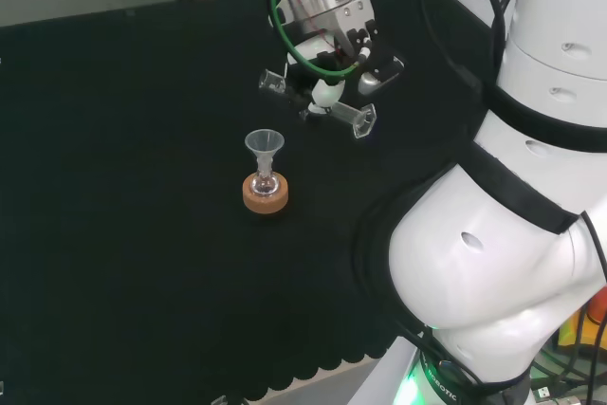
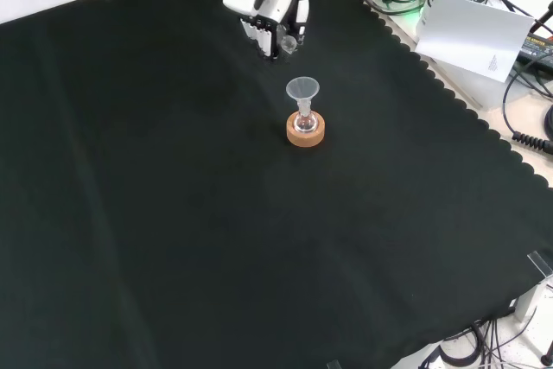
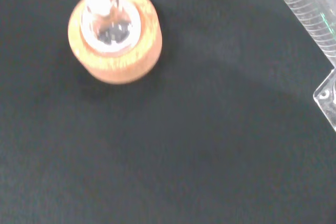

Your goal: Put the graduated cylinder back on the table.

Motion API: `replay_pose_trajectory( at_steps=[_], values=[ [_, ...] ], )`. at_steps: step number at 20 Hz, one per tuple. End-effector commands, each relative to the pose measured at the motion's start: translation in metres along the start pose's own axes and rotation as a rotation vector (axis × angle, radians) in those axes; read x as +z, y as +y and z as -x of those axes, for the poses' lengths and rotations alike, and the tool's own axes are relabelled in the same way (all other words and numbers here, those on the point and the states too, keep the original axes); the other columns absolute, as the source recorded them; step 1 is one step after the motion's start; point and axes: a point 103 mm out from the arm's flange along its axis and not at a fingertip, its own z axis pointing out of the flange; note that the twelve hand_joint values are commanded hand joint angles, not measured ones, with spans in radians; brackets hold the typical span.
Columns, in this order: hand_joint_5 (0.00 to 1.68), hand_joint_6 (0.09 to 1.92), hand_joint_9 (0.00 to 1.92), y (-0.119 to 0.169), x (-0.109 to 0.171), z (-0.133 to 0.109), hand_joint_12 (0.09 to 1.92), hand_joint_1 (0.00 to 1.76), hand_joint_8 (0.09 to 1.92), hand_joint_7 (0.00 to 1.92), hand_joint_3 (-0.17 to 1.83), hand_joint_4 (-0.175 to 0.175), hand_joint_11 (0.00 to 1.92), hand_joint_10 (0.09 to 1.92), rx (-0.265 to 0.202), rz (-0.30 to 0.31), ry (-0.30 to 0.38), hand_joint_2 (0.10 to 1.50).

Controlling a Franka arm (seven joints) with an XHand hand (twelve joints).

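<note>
The hand (image 1: 327, 82) hangs above the cloth, a little beyond the cork ring in the head view, its fingers curled round a clear graduated cylinder (image 1: 353, 119). The cylinder lies almost level in the grip, mouth end (image 1: 273, 82) to the left and base to the right. In the front view the hand (image 2: 272, 19) is above and left of the flask. The wrist view shows the cylinder's ribbed tube (image 3: 310, 14) and its flat base (image 3: 328, 95) close up.
A small round flask with a clear funnel (image 1: 265, 144) in its neck sits on a cork ring (image 1: 266, 195) mid-cloth; flask (image 2: 303, 120), cork ring (image 3: 115, 38). The arm's white links (image 1: 512, 234) stand at right in the head view. Cables and a paper sheet (image 2: 471, 32) lie beyond the cloth's scalloped edge.
</note>
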Motion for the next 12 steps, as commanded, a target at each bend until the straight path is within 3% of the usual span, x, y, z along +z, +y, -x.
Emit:
replay_pose_trajectory(
  at_steps=[1, 12],
  values=[
    [0.92, 1.12, 1.36, 0.006, 0.000, 0.020, 0.76, 1.14, 0.40, 1.16, 0.00, -0.175, 1.23, 0.09, -0.020, 0.114, 0.093, 1.16],
    [0.92, 1.12, 1.36, 0.052, 0.013, 0.069, 0.76, 1.14, 0.41, 1.16, 0.00, -0.175, 1.23, 0.09, -0.075, 0.379, 0.265, 1.16]
  ],
)
